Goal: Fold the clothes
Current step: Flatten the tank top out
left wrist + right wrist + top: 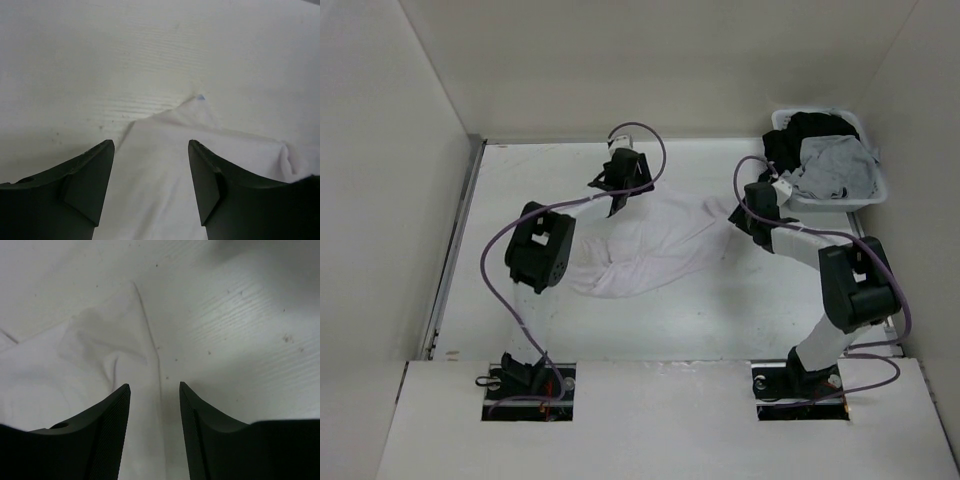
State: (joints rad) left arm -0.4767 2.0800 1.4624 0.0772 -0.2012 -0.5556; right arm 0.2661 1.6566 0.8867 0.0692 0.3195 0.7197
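Left gripper (pixel 150 145) fingers filled bottom of left wrist view, jaws spread wide, nothing clamped; corner of white tank top (pixel 240 155) lay on table (pixel 75 60) under gap. Right gripper (pixel 155 386) jaws also apart, empty, hovering over tank top's edge. Top view: tank top lay crumpled at frame centre, between both grippers, on table. Basket (pixel 840 203) at upper right held black garment (pixel 810 130) and light grey garment (pixel 835 165).
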